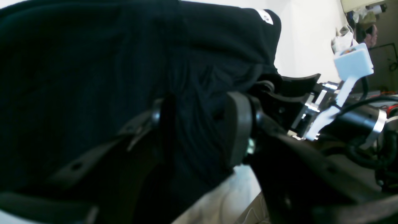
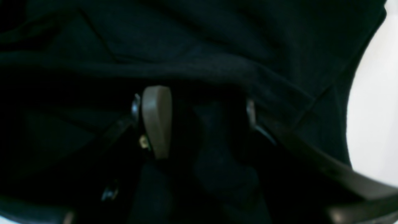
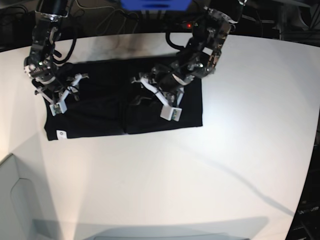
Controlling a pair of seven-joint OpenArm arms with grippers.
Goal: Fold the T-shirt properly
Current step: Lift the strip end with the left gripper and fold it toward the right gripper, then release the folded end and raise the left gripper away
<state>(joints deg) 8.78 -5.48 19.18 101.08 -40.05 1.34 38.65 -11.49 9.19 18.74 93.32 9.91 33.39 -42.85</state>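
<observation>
The black T-shirt [image 3: 100, 120] lies folded flat on the white table [image 3: 210, 175], with a crease down its middle and its small white tag [image 3: 60, 133] at the front left corner. My left gripper [image 3: 140, 91] is at the shirt's middle. In the left wrist view its jaws [image 1: 199, 124] are part open and empty over the black cloth [image 1: 77, 77], and the tag [image 1: 265, 16] shows at the top. My right gripper [image 3: 62, 89] is on the shirt's left end. In the right wrist view it [image 2: 203, 124] has black cloth [image 2: 217, 46] between its fingers. The print is hidden.
The right arm's white camera mount [image 1: 353, 62] shows beyond the cloth in the left wrist view. A grey box edge [image 3: 15, 200] stands at the front left. Cables and a blue item [image 3: 155, 4] sit behind the table's far edge.
</observation>
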